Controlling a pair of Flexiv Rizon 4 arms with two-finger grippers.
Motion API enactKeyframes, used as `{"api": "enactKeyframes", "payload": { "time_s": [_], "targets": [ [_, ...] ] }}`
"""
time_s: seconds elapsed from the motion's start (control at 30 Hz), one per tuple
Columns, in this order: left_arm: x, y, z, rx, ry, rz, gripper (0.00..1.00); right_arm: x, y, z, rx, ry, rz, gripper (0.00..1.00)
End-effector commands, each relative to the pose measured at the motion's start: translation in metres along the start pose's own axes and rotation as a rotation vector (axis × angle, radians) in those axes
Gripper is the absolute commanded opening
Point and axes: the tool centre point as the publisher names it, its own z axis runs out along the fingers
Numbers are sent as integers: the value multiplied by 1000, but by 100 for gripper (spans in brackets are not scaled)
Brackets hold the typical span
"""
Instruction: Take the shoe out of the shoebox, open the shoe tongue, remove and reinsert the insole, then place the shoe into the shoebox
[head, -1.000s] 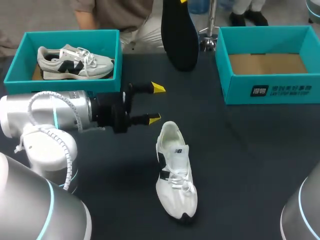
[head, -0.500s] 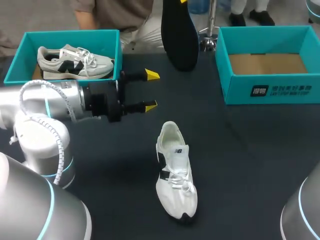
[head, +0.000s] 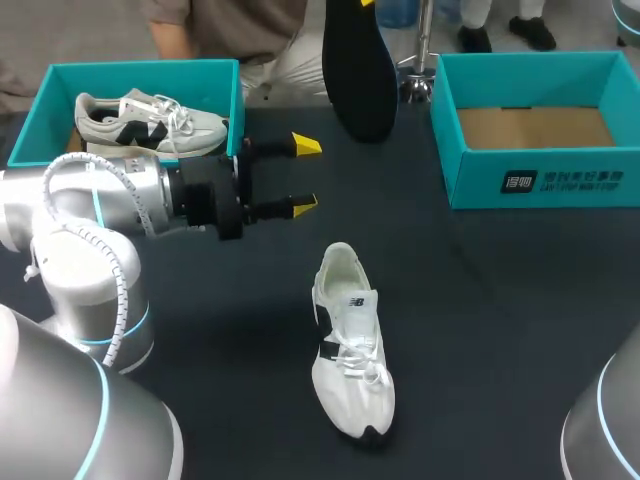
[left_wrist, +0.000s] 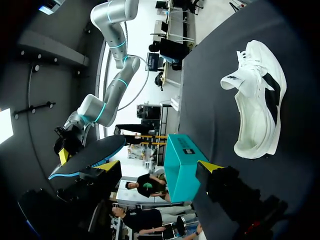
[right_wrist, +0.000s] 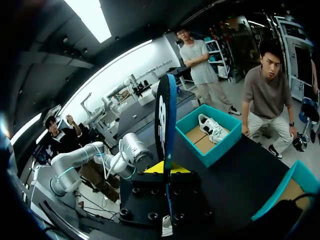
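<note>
- Shoe on its sole mid table, outside any box; long axis 12 to 6, heel opening at 12.
- Lies at 5 o'clock from left claw, the nearer one; spread wide, empty, arm level, pointing to 3.
- Right claw clamped on insole, upright at 12.

The insole is cut off by the head view's upper edge.

A dark, matte surface spans the head view, evenly lit, with only soft shadows lying on it. Seen from the left wrist, its straight edge cuts sharply against brighter surroundings.
</note>
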Motion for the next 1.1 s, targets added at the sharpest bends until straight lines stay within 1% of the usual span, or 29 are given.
{"api": "enactKeyframes", "payload": {
  "time_s": [0.03,0.13,0.17,0.23,0.27,0.4,0.47,0.53,0.67,0.73,0.8,0.93,1.1],
  "targets": [
    [0,0,2,-1,-1,2,100,-1,1,-1,-7,8,11,0],
    [0,1,2,-2,-2,14,100,-5,0,-8,-11,26,58,0],
    [1,1,0,10,-10,23,100,-7,-2,-11,-16,45,99,0],
    [0,2,-1,0,-13,34,100,-10,-5,-15,-1,52,140,0],
    [-1,2,-2,3,-19,42,100,-12,-7,-16,5,74,178,0],
    [-3,3,-8,28,-53,60,100,-18,-19,-18,46,94,262,0],
    [-4,3,-9,22,-58,73,100,-20,-25,-19,39,110,297,0],
    [-6,4,-10,26,-63,76,100,-24,-34,-17,49,117,332,0],
    [-7,3,-11,24,-67,87,100,-31,-51,-10,51,152,390,0],
    [-7,2,-11,20,-66,97,100,-34,-61,-3,56,171,419,0],
    [-8,1,-11,22,-66,100,100,-35,-66,2,54,189,431,0],
    [-10,-1,-10,23,-68,109,100,-39,-79,14,80,208,478,0],
    [-13,-3,-7,22,-71,131,100,-43,-91,31,92,257,510,0]
  ]
}}
